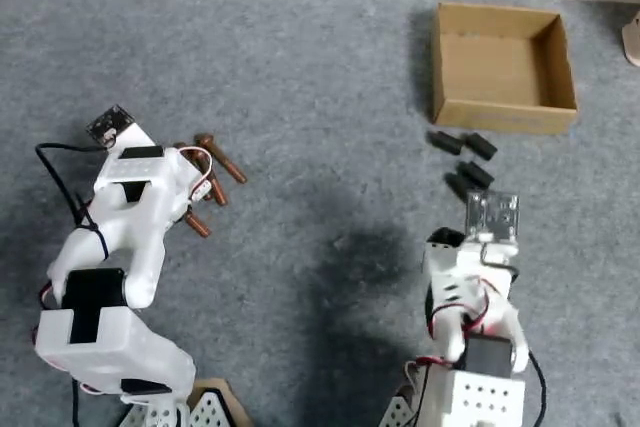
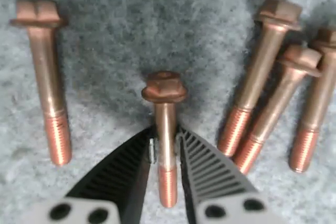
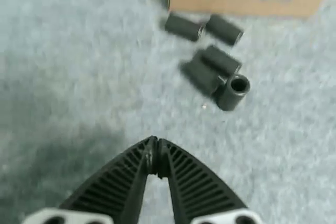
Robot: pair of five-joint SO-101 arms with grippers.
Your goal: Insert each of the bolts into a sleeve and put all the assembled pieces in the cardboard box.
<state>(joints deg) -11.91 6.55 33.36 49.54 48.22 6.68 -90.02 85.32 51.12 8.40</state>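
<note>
Left claw (image 2: 165,134) gripping bolt (image 2: 164,88), sleeves (image 1: 476,173) beside cardboard box (image 1: 505,117)

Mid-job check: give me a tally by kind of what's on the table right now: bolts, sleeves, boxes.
bolts: 5
sleeves: 5
box: 1
Total: 11

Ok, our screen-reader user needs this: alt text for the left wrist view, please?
The left gripper clamps the shank of a copper bolt lying on grey carpet. Another bolt lies to one side, three more to the other.
</note>
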